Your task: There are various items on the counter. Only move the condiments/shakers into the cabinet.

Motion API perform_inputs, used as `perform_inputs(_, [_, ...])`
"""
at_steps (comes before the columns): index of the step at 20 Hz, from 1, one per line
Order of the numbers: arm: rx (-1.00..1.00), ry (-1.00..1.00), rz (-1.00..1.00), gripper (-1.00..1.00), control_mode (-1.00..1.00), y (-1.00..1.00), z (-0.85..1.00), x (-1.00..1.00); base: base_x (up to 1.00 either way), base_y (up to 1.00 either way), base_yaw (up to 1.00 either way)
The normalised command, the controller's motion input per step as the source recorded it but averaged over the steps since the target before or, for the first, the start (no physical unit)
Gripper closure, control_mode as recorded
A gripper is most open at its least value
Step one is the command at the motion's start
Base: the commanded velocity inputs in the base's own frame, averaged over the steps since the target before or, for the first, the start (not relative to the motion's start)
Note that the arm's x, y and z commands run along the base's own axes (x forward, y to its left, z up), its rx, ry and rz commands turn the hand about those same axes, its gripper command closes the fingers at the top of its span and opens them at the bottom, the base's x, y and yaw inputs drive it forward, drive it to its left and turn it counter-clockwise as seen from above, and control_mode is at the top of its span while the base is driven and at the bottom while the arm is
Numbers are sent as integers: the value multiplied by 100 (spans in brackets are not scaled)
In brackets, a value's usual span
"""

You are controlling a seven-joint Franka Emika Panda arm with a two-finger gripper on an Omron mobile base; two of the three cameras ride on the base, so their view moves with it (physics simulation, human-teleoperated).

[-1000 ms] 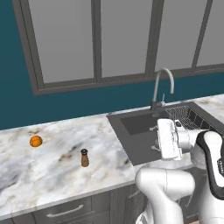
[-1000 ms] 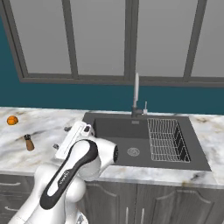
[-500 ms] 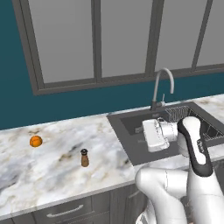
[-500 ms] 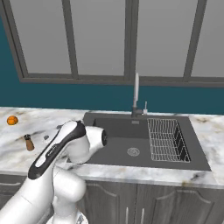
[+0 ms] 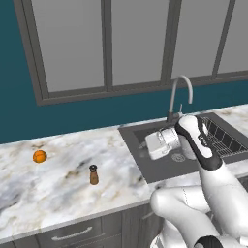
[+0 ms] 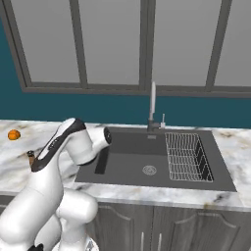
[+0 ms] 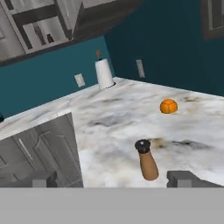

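1. Wooden shaker (image 7: 147, 162), dark cap: upright on marble surface (image 7: 127, 118), ahead of tool (image 7: 113, 178), fingers spread, apart from it
2. Orange fruit (image 7: 168, 106): beyond shaker
3. Paper towel roll (image 7: 104, 73): far, by wall

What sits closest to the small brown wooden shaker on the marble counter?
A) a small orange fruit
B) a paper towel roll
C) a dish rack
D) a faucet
A: the small orange fruit lies on the counter a little beyond the wooden shaker, nearer than anything else.
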Motion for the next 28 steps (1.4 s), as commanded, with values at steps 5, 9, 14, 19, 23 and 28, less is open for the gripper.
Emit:
perform_inputs(5, [-2, 5, 18, -100, -100, 6, -64, -2, 0, 0, 0])
perform_inputs(9, [-10, -6, 16, -100, -100, 34, -49, 0, 0, 0, 0])
perform_inputs(14, [-12, -12, 9, -100, -100, 56, -28, 1, 0, 0, 0])
perform_inputs(19, [-2, -5, 2, -100, -100, 52, -3, 10, 0, 0, 0])
perform_inputs(23, [0, -6, 2, -100, -100, 34, -3, 7, 0, 0, 0])
perform_inputs(28, [0, -7, 0, -100, -100, 12, -2, 1, 0, 0, 0])
